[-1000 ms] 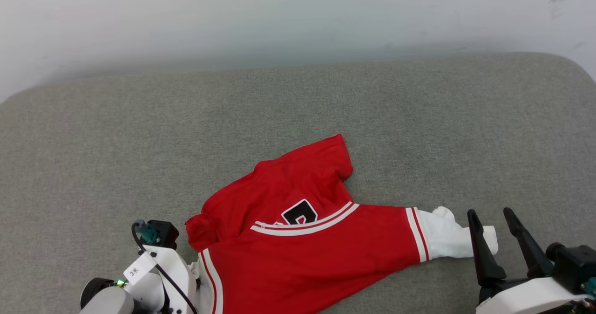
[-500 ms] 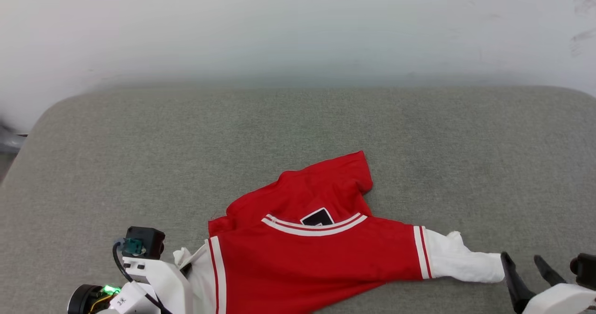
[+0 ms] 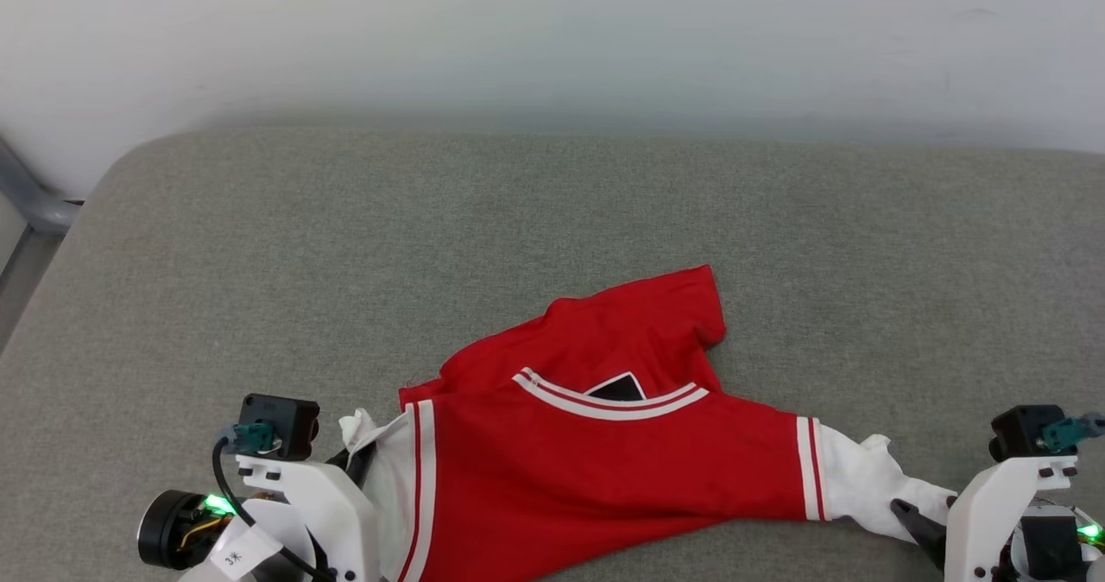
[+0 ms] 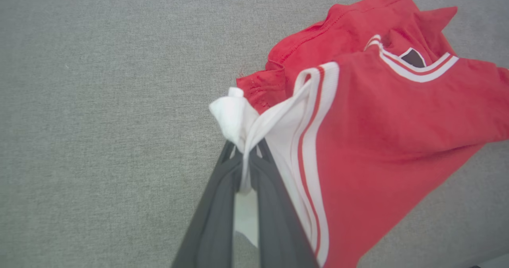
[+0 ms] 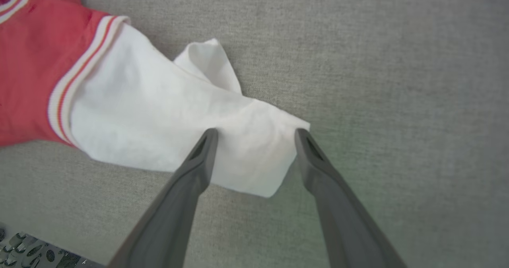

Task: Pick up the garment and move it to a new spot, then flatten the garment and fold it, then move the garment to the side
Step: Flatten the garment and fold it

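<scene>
Holds the jersey (image 3: 604, 478) by its left end: left gripper (image 4: 246, 153) clenched tight on a bunched white corner, a knob of white cloth poking out past the tips. Taut from the pinch: a white panel with red stripes, fanning out into the red body.

Lies on the grey cushion (image 3: 259, 262), near the front edge in the head view and right of middle, stretched crosswise between the two grippers. Folded over itself: a smooth red layer with a white-and-red striped neckline on top, a rumpled red layer behind it, and a black patch (image 3: 617, 386) of numeral peeping out under the neckline.

At the right end, past a band of white and red stripes, a white sleeve (image 5: 159, 113), flat on the cushion with one corner turned up.

Right gripper (image 5: 254, 134) released, fingers spread wide and straddling the sleeve's tip: one fingertip over the white cloth, the other at its edge. Grasps nothing there; cannot tell whether the tips touch the cloth.

Behind the cushion, a white wall (image 3: 552, 38); at the far left of the head view, a grey tube (image 3: 30, 206) beside the cushion's corner.
</scene>
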Tool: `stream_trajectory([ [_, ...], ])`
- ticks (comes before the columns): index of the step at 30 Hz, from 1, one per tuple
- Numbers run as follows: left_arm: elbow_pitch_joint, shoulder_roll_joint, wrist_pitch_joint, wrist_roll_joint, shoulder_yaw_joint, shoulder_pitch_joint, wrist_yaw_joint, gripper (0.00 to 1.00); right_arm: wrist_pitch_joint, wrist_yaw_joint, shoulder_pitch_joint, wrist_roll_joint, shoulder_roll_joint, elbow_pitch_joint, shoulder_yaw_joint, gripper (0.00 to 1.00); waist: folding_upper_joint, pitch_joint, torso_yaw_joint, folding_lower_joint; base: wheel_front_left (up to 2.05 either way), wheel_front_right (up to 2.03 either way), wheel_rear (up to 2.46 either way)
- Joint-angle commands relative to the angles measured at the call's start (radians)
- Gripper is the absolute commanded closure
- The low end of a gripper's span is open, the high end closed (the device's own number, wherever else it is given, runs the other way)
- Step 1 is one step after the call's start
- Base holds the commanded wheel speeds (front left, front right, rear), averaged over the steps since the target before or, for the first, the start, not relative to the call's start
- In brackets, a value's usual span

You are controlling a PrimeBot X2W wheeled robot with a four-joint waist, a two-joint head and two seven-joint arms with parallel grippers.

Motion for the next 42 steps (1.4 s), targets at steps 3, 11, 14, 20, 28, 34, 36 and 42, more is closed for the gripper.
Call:
stream_trajectory([
  [3,-0.004,-0.009,-0.012,0.008,-0.006,-0.022,-0.001,1.0,0.055,0.0,-0.03,0.02,-0.031,0.052,0.051,0.0,0.0,0.022,0.014,-0.0001,0.0,0.0,0.0],
  [11,0.009,-0.024,-0.03,0.002,-0.014,-0.03,-0.008,1.0,0.199,0.0,-0.004,0.092,-0.017,0.182,0.145,1.0,0.0,0.033,0.019,-0.0001,0.0,0.0,0.0],
  [14,0.012,-0.024,-0.038,0.001,-0.011,-0.03,-0.009,1.0,0.215,0.0,-0.015,0.123,-0.016,0.194,0.151,1.0,0.0,0.029,0.015,-0.0001,0.0,0.0,0.0],
  [20,0.011,-0.021,-0.079,0.007,0.011,-0.051,-0.005,1.0,0.094,-0.001,-0.113,0.137,-0.068,0.116,0.104,1.0,0.0,0.011,0.004,-0.0001,0.0,0.0,0.0],
  [28,0.006,-0.005,-0.138,0.017,0.06,-0.119,-0.007,1.0,-0.029,-0.001,-0.176,0.063,-0.107,-0.019,0.021,1.0,0.0,-0.017,-0.011,-0.0001,0.0,0.0,0.0],
  [34,0.053,-0.012,-0.179,0.005,0.108,-0.261,-0.033,1.0,-0.1,-0.001,-0.273,-0.042,-0.095,-0.119,-0.054,1.0,0.0,-0.014,-0.018,-0.0001,0.0,0.0,0.0],
  [36,0.083,-0.024,-0.196,0.0,0.12,-0.333,-0.047,1.0,-0.111,-0.001,-0.323,-0.072,-0.088,-0.138,-0.07,1.0,0.0,-0.002,-0.019,-0.0001,0.0,0.0,0.0],
  [42,0.226,-0.056,-0.239,0.014,0.128,-0.585,-0.1,1.0,-0.148,-0.001,-0.534,-0.141,-0.081,-0.132,-0.092,1.0,0.0,0.06,-0.029,-0.0001,0.0,0.0,0.0],
])
